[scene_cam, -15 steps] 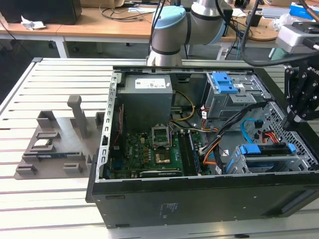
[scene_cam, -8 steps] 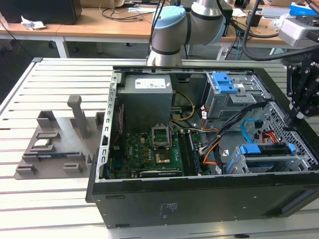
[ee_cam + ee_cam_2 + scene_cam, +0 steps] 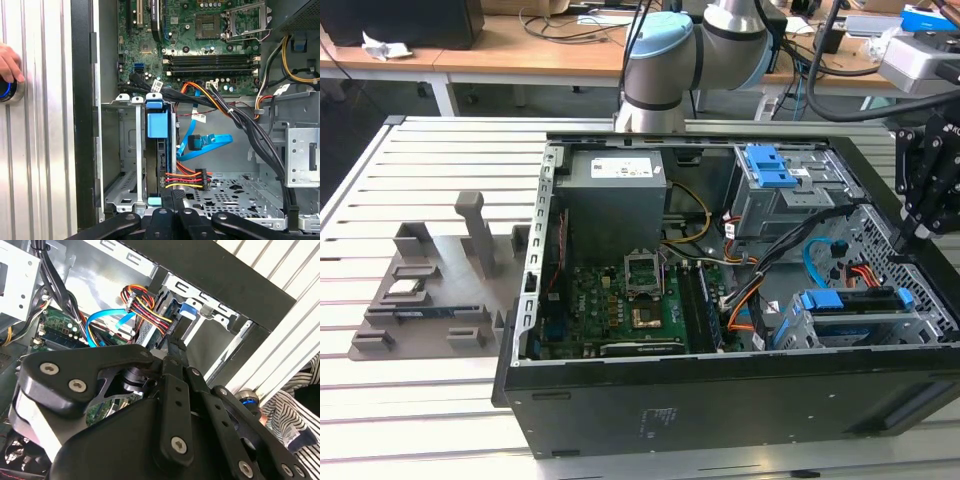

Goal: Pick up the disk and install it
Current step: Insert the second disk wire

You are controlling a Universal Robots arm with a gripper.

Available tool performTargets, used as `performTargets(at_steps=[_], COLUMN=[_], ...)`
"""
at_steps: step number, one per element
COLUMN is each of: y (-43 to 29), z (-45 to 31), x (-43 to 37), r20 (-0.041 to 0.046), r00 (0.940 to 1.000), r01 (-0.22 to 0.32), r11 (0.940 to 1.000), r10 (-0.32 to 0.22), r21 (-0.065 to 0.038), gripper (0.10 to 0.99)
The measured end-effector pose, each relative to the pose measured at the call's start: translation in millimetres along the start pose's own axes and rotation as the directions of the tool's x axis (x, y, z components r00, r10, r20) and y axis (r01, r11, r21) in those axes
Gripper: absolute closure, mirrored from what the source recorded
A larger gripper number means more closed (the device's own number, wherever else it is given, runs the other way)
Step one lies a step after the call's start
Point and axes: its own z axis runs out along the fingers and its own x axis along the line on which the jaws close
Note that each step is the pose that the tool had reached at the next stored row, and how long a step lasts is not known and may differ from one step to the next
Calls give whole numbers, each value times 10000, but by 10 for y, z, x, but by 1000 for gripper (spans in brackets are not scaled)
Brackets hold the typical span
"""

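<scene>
open computer case (image 3: 620, 400) is lying on the slatted table (image 3: 420, 420). the disk (image 3: 850, 300) is sitting in the drive cage (image 3: 910, 325) at the exterior view's right. the gripper (image 3: 910, 238) is hovering just above it; its fingers are closed.

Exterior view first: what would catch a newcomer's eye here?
The open computer case on the slatted table, its green motherboard exposed. The disk with its bright blue frame sits in the drive cage at the exterior view's right, with the gripper just above it.
</scene>
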Motion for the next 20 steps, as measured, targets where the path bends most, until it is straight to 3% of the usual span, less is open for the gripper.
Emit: performTargets(at_steps=[1,3,4,5,8,11,16,20], y=[0,0,8,26,120,335,454,495], z=[0,0,-3,-4,2,53,102,117], x=[0,0,-2,-10,-62,-112,-146,-195], r20=[0,0,-4,-4,1,-21,-20,-16], r00=[10000,10000,10000,10000,10000,10000,10000,9996], r01=[0,0,0,0,-1,13,75,281], r11=[10000,10000,10000,10000,10000,10000,10000,9996], r10=[0,0,0,0,1,-13,-75,-281], r21=[0,0,0,1,0,2,7,27], gripper=[914,914,843,843,843,843,843,843])
